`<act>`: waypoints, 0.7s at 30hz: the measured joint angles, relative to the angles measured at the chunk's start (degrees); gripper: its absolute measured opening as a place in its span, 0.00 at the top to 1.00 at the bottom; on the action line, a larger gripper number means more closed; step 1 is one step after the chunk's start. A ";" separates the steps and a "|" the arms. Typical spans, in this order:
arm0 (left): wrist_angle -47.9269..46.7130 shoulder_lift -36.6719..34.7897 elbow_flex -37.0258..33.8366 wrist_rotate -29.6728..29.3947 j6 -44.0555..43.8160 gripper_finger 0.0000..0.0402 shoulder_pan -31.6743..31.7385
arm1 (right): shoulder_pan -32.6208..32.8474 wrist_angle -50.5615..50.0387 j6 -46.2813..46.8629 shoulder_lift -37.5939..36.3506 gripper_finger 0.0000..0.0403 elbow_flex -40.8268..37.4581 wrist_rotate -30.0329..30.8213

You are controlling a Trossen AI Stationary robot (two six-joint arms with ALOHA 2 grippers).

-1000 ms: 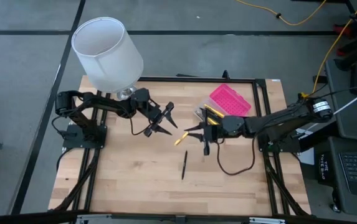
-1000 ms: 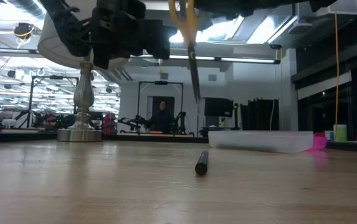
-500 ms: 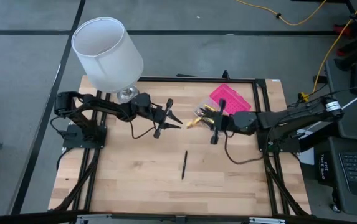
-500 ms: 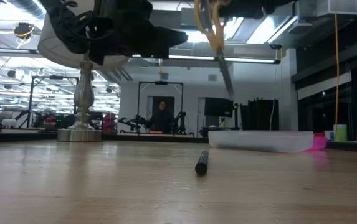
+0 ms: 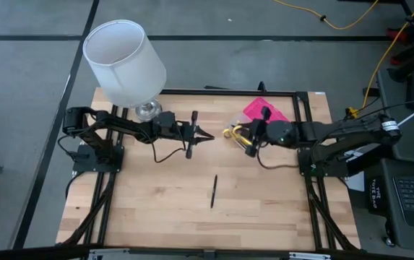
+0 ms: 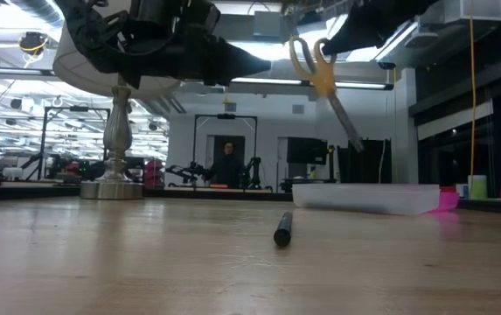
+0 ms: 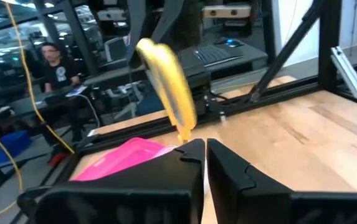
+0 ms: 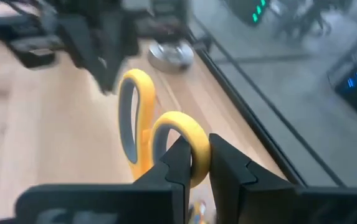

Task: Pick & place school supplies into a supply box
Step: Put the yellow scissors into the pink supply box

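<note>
Small yellow-handled scissors (image 5: 231,133) hang above the table's far middle, with my right gripper (image 5: 247,139) shut on them. The scissors (image 6: 322,77) slant, blades low and off to one side. Just behind them, at the far right, lies the supply box: pink lid (image 5: 266,113), clear base (image 6: 365,197). My left gripper (image 5: 205,136) hovers shut a short way left of the scissors, pointing level at them and holding nothing. A black pen (image 5: 213,191) lies flat mid-table, apart from both grippers. My right gripper pinches the rim of one yellow handle loop (image 8: 198,144) between its two fingers. The second loop (image 8: 132,112) stands free beyond the fingertips. The fingers come from the table's right, slanting slightly down. The scissors are lifted clear of the table, blades (image 6: 346,127) tilted downward.
A lamp with a white shade (image 5: 124,61) and metal base (image 6: 114,187) stands at the far left, behind my left arm. Black frame rails (image 5: 302,108) border the table. Bare wood lies around the pen (image 6: 282,230) and toward the near edge. A person sits in the room beyond.
My left gripper has shut from wide open and swung round until it points level toward the table's right. My right gripper has drawn back toward the far right, to the supply box, turning. The scissors have gone with it and tipped from hanging straight down to slanted.
</note>
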 joint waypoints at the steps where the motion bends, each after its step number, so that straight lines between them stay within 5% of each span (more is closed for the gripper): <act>1: 0.15 0.00 0.00 -0.27 0.18 0.98 0.00 | -0.56 -2.40 1.11 0.08 0.89 1.00 0.02; 7: 0.11 0.00 0.00 -0.12 4.44 0.98 -0.28 | -4.77 -12.77 7.43 0.20 0.89 4.60 -0.33; 21: 0.00 0.02 0.00 0.05 4.50 0.98 -0.83 | -17.75 -19.77 15.41 0.26 0.89 5.02 -12.55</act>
